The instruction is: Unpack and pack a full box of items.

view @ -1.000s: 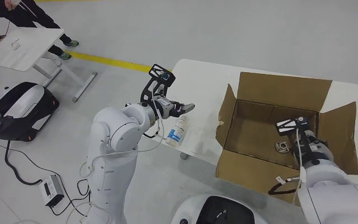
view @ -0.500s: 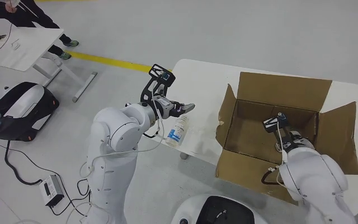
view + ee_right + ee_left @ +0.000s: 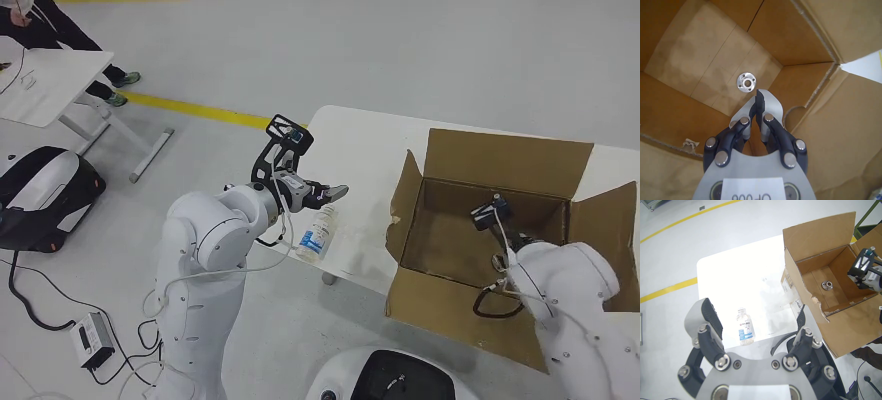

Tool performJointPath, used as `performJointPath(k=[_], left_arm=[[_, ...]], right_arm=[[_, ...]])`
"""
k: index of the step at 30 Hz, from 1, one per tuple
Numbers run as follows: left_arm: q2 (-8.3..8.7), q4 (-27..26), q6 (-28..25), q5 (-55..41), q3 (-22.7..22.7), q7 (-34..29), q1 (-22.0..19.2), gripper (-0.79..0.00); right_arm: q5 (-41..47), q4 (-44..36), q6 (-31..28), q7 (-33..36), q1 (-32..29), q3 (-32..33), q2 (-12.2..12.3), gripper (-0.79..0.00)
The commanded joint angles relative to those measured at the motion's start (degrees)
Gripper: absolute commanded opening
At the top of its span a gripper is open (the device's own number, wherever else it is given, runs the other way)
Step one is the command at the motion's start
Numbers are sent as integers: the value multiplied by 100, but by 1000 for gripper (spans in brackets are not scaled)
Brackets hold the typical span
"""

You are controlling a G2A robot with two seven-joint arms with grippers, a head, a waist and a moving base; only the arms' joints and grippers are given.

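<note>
— Grey floor all round, yellow line (image 3: pixel 200 108) across the upper left of the top view. What's on the white table (image 3: pixel 360 150)?

— Biggest thing is the cardboard box (image 3: pixel 500 155), at the right of the frame, flaps open. The right arm is bent down into it.

— Did that arm just move?

— Yes. A second ago its end effector hung further to the lower right inside the box. Now the right end effector (image 3: pixel 490 212) has shifted up and left, and the elbow has swung over the near wall.

— Holding anything?

— No. Its fingers are pressed together on nothing, with the tips still well above the metal flange (image 3: pixel 746 82), which lies flat on the box floor, untouched.

— So the unpacking isn't finished?

— I'd say not. That flange is still inside, and those fingers would have to part before they could take it.

— And the other arm?

— It hasn't budged. The left end effector (image 3: pixel 754 308) hangs spread wide and empty above the clear bottle (image 3: pixel 316 238), left of centre in the frame, by the table's near edge. Whether the bottle stands or lies, I can't tell.
</note>
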Motion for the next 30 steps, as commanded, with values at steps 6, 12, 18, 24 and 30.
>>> performJointPath(k=[6,12,18,24,30], left_arm=[[0,0,0,0,0,0,0,0],[0,0,0,0,0,0,0,0],[0,0,0,0,0,0,0,0],[0,0,0,0,0,0,0,0],[0,0,0,0,0,0,0,0]], right_arm=[[439,1334,-280,29,673,-245,-94,-785],[313,1907,-234,29,889,-501,-152,-785],[376,2260,-172,29,1005,-611,-203,-690],[403,2330,-164,29,1037,-601,-215,-471],[441,2410,-162,29,1051,-567,-219,-437]])
